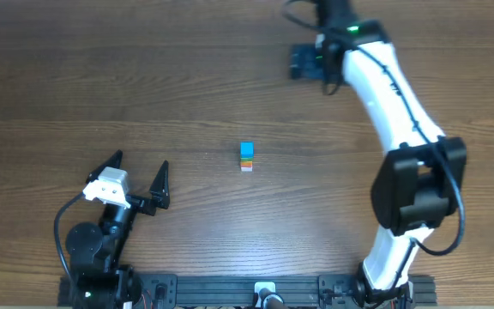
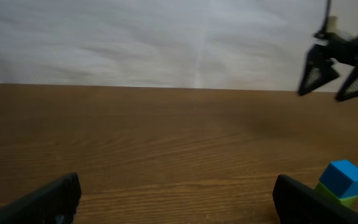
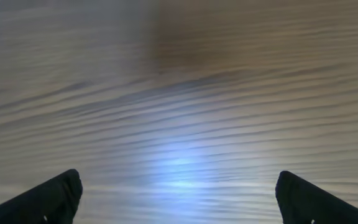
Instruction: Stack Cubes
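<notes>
Cubes point(image 1: 246, 158) stand in one upright stack about the middle of the desk point(image 1: 75, 77), a brown top with a fine wood grain. In the left wrist view a pale wall point(image 2: 135, 37) rises behind the desk's far edge.

The blue cube point(image 2: 345, 177) is on top and sits squarely on a green cube point(image 2: 345, 200). From above, an orange band and then a pale band show beneath the green. That makes at least three cubes in the stack; I cannot tell whether the pale band is a fourth. The lower part of the stack is hidden behind a finger in the left wrist view.

There are two arms, each with one tool. The left tool point(image 1: 140, 160) sits low toward the near edge on the left side, well apart from the stack. Its fingers are spread wide with nothing between them. The right tool point(image 1: 305, 62) hangs toward the far edge, right of the middle and also well apart from the stack. Its fingers are spread wide too and hold nothing, with wood grain beneath them in its own wrist view.
</notes>
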Controlling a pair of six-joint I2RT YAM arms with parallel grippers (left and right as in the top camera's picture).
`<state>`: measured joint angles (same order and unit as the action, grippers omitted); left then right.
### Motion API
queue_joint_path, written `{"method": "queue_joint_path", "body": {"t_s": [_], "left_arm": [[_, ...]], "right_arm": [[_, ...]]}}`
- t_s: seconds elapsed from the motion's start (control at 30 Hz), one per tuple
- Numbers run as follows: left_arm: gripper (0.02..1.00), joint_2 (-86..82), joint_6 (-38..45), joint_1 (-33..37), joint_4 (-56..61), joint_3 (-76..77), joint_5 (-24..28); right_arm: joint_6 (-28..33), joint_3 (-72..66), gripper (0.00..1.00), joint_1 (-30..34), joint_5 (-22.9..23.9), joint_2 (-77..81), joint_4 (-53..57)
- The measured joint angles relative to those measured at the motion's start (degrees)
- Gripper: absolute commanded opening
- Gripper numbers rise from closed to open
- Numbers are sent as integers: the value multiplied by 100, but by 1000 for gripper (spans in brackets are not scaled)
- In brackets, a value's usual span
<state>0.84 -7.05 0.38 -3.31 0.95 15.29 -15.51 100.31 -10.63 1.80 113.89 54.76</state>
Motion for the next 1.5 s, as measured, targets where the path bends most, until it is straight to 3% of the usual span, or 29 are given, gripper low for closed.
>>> {"method": "queue_joint_path", "body": {"t_s": [0.17,0.47,0.67,0.97,1.13,1.5], "left_arm": [[998,0,0,0,2,0,0],[998,0,0,0,2,0,0],[998,-7,0,0,9,0,0],[998,-11,0,0,13,0,2],[998,-11,0,0,13,0,20],[996,-11,0,0,13,0,39]], "right_arm": [[483,-765,991,341,404,-752,-402],[918,-3327,993,750,597,-3397,-1902],[1056,-5396,993,793,328,-5418,-3185],[1303,-7906,991,1401,-350,-8559,-4745],[1443,-8780,991,1403,-496,-9763,-5040],[1478,-9718,991,1403,-584,-10793,-5569]]}}
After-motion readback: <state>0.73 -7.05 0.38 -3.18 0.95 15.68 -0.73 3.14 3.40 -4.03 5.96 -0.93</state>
